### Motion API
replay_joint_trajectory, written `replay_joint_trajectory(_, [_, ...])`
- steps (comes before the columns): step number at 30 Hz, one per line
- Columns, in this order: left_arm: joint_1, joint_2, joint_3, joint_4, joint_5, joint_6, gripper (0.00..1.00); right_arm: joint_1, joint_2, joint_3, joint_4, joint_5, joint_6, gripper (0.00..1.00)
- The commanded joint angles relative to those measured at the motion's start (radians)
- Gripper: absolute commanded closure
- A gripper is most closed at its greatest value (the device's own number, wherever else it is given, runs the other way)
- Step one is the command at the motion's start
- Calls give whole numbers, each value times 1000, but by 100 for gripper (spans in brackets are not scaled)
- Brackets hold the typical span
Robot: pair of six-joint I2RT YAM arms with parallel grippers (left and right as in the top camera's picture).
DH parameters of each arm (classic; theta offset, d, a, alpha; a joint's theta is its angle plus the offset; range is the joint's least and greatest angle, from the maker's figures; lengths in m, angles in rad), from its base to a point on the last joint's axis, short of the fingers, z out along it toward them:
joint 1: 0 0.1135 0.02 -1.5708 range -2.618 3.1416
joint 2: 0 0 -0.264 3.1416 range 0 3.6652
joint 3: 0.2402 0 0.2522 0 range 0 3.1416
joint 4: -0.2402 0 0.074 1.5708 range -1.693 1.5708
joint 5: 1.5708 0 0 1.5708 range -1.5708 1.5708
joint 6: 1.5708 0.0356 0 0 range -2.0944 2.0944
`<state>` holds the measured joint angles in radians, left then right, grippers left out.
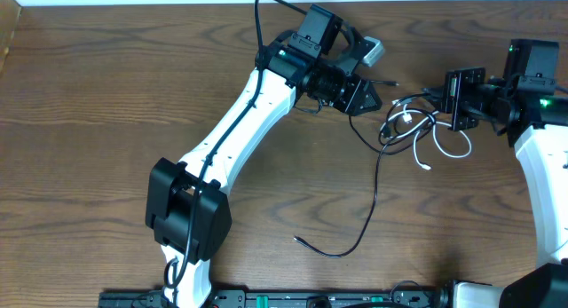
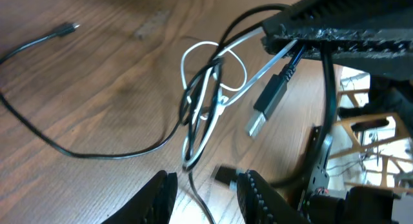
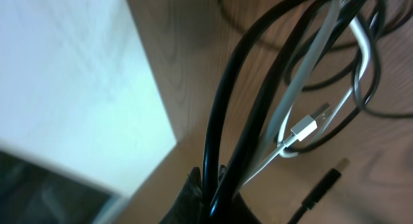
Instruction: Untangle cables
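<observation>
Tangle (image 1: 410,122) sits between the two grippers, overhead view. From the left gripper (image 1: 368,97) it lies at about 4 o'clock, near. From the right gripper (image 1: 450,99) it lies at 8 o'clock, touching.

Right gripper: jaws closed on a bundle of strands, black and white together, which fan out of the fingertips in the right wrist view. Which strand bears the load is hard to tell there.

Left gripper: fingers (image 2: 258,195) apart. A thin strand runs through the gap, seemingly unclamped.

Black cord (image 1: 373,193): long axis 1 to 7 o'clock, with its free end well clear on the bare table (image 1: 89,122). White cord (image 1: 454,148): looped at 6 o'clock under the right gripper. A black USB plug (image 2: 268,98) dangles.

Judgement: the left arm is the free one and near enough, so the next pull goes to 9 o'clock, away from the held bundle.

No container in view.
</observation>
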<state>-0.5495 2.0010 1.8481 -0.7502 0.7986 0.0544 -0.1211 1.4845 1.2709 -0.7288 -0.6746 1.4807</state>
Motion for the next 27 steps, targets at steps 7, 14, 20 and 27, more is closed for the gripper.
replay_joint_trajectory(7, [59,21,0,7,108,137,64,-23,-18,21,131,-247,-92,99])
replay_joint_trajectory(14, [61,21,-2,14,70,163,63,-23,-18,21,246,-410,-135,98])
replay_joint_trajectory(20, [61,21,-2,60,185,162,63,-22,-18,21,246,-454,-169,98])
replay_joint_trajectory(27, [35,27,-3,125,178,152,63,-22,-18,21,246,-454,-170,99])
